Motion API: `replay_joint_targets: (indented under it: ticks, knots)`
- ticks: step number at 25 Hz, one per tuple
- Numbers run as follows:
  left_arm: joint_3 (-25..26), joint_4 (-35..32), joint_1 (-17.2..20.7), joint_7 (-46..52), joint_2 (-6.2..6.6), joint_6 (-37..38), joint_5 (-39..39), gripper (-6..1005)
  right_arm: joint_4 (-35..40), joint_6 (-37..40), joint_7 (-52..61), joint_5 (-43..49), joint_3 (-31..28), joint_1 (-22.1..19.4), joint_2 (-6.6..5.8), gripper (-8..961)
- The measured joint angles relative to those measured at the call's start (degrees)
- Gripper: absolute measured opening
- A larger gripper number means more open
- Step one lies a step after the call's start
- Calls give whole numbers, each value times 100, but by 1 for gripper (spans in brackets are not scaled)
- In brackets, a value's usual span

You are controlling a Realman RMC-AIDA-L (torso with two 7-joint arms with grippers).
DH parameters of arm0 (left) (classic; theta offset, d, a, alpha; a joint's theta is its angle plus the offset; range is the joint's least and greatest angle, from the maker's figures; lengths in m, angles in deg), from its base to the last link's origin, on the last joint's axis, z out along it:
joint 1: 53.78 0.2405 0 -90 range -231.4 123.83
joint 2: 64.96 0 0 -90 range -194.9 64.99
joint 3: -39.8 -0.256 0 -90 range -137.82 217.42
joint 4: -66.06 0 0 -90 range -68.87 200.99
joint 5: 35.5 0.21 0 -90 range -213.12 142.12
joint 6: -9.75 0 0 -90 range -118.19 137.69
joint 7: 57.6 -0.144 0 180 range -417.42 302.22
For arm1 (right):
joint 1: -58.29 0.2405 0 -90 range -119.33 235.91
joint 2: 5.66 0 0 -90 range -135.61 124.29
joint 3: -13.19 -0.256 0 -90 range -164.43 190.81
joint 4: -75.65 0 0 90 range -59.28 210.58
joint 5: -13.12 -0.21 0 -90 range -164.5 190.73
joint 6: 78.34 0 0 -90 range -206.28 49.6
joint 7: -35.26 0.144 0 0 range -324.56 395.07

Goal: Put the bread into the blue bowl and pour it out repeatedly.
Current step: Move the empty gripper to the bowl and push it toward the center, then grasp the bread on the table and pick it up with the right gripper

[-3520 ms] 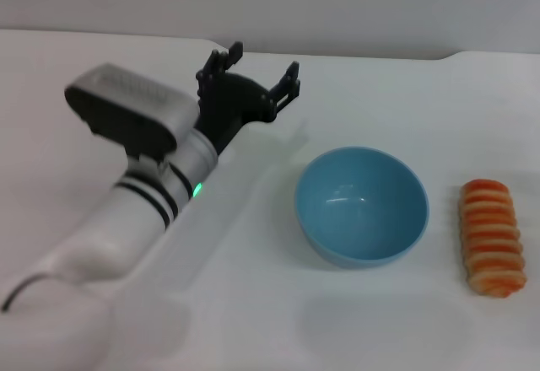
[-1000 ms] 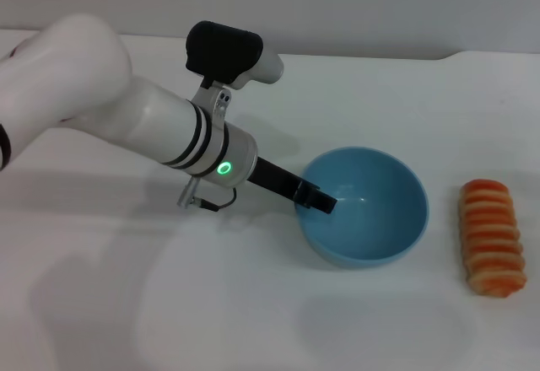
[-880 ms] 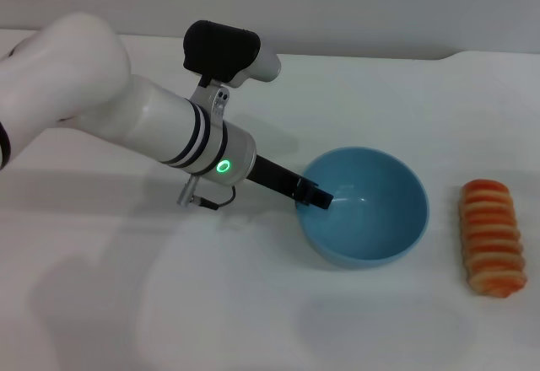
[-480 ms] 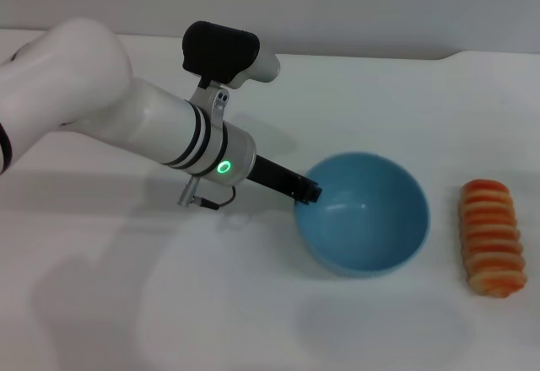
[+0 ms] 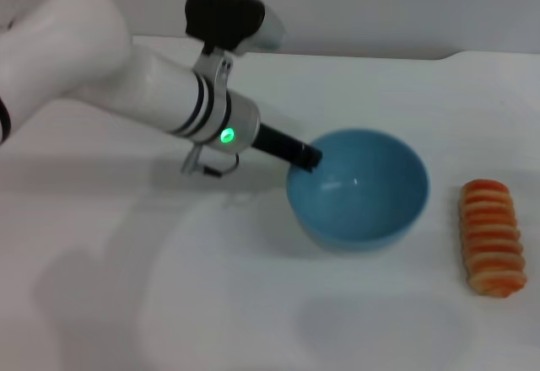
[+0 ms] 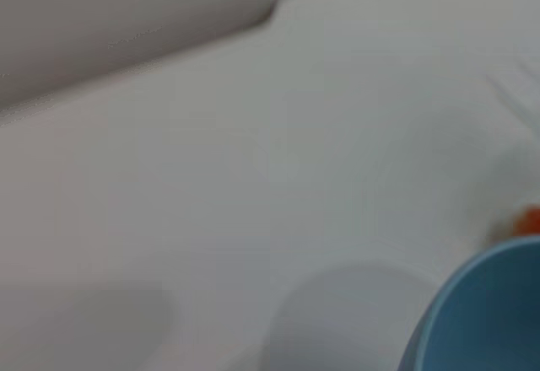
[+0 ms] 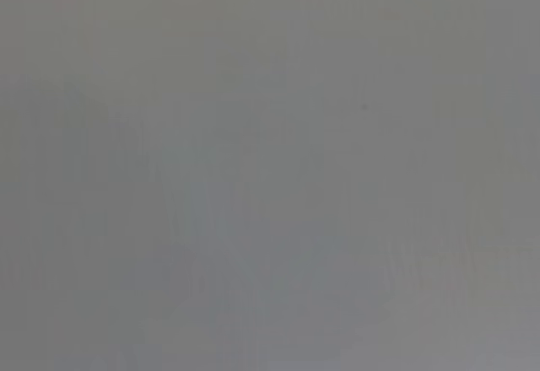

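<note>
The blue bowl [image 5: 359,187] is empty and held a little above the white table [image 5: 253,303], lifted by its left rim. My left gripper [image 5: 304,157] is shut on that rim. The bowl's edge also shows in the left wrist view [image 6: 489,312]. The bread [image 5: 491,236], a ridged orange-and-cream loaf, lies on the table to the right of the bowl, apart from it. A speck of it shows in the left wrist view [image 6: 529,218]. My right gripper is out of view; the right wrist view shows only plain grey.
The table's far edge meets a grey wall [image 5: 363,8] behind the bowl. My left arm [image 5: 126,84] reaches across the left half of the table.
My left gripper came down onto the bowl's left rim, shut on it, and has lifted the bowl up and slightly to the left. The bread has not moved.
</note>
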Motion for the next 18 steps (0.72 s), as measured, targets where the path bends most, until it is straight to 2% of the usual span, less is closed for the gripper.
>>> replay_joint_targets:
  ticks: [4, 7, 9, 13, 16, 18]
  knots:
    - [401, -221, -209, 44, -31, -101, 866, 0, -43, -20, 99, 0, 11, 31, -16, 701]
    - [404, -352, -362, 277, -45, -354, 1566, 0, -20, -104, 432, 135, 29, 66, -48, 701]
    - [373, -366, -481, 562, -54, -419, 2038, 0, 197, -343, 1002, 569, 36, 93, -64, 701]
    - [169, -368, -693, 1161, -80, -434, 2875, -1, 1202, -1070, 2897, 2124, 36, 135, -80, 701]
    - [47, -308, -791, 1403, -89, -444, 3067, 0, 2116, -1571, 4258, 3405, 71, 261, -72, 701]
    - [57, -225, -865, 1456, -89, -437, 3058, 0, 3085, -1761, 6277, 4884, 312, 354, -110, 701]
